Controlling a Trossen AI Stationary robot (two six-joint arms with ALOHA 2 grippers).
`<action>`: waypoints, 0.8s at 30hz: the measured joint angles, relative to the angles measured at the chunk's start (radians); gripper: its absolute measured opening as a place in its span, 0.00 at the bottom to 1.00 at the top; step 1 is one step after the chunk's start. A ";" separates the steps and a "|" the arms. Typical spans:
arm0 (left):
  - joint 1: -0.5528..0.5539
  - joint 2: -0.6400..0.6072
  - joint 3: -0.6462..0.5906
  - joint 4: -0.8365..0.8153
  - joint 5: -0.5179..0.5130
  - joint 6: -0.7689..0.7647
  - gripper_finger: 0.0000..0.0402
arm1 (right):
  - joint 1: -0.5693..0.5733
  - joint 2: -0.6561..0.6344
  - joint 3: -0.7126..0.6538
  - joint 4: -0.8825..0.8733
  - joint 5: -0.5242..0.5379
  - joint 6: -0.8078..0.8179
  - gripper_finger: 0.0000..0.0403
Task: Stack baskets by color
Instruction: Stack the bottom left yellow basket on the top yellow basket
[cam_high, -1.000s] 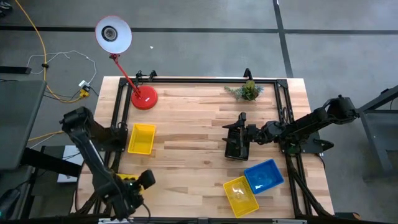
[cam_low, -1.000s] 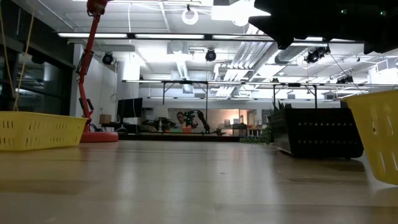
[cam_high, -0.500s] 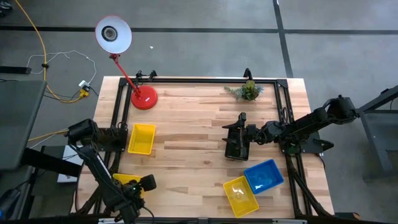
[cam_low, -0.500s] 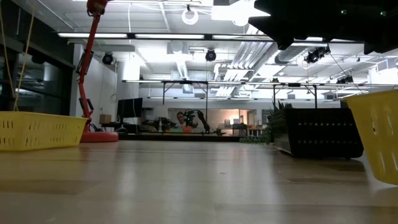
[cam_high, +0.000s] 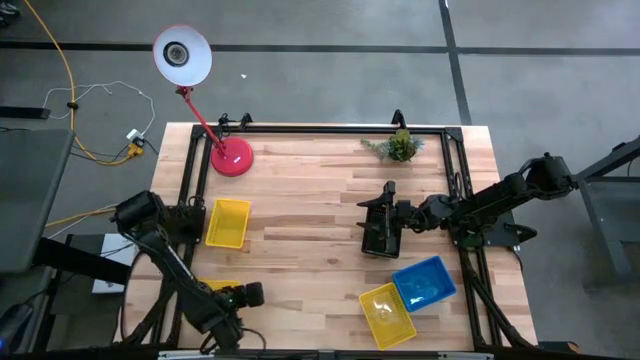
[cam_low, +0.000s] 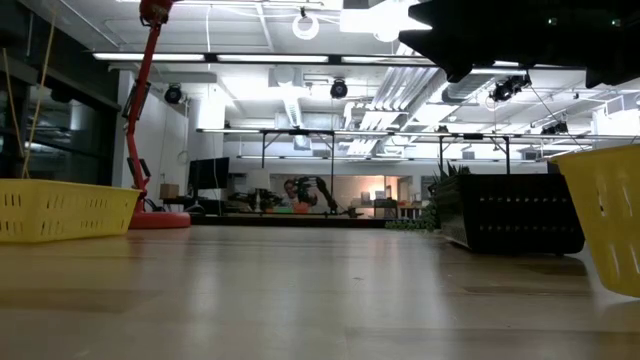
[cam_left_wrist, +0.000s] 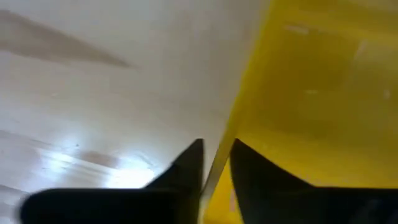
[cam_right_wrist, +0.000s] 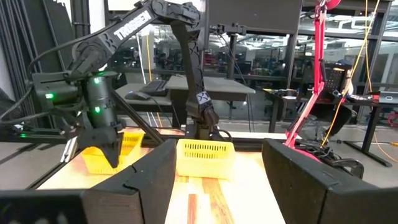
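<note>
A yellow basket (cam_high: 213, 288) sits at the table's near left corner, with my left gripper (cam_left_wrist: 216, 163) pointing down onto it, shut on its wall. A second yellow basket (cam_high: 228, 222) rests flat at the left edge. A third yellow one (cam_high: 387, 312) lies beside a blue basket (cam_high: 425, 281) at the near right. A black basket (cam_low: 510, 214) stands on the table right of centre. My right gripper (cam_high: 383, 226) hovers over it, open, with nothing between its fingers (cam_right_wrist: 149, 180). My left gripper pinches the yellow basket's side wall at its rim (cam_left_wrist: 227, 130), one finger (cam_left_wrist: 186, 169) outside the basket and the other inside. The fingers come from above, pointing steeply down. The basket's bottom still looks to be on the table.
A red desk lamp (cam_high: 230, 155) stands at the far left corner and a small plant (cam_high: 397, 146) at the far edge. A black frame (cam_high: 330, 128) borders the table. Bare wood lies open across the middle (cam_high: 300, 250).
My left gripper has sunk toward the yellow basket at the near left corner and shifted a little toward the table's right, its wrist rolling as it went. The baskets have stayed where they were.
</note>
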 joint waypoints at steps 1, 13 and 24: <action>0.015 -0.001 0.000 -0.002 0.002 0.018 0.08 | 0.000 0.000 0.000 -0.002 0.000 0.000 0.56; 0.216 -0.151 0.065 0.100 -0.035 0.106 0.00 | 0.000 0.000 0.000 -0.021 0.001 0.000 0.56; 0.341 -0.485 0.085 0.263 -0.385 0.163 0.00 | 0.000 0.000 0.000 -0.028 0.004 0.018 0.56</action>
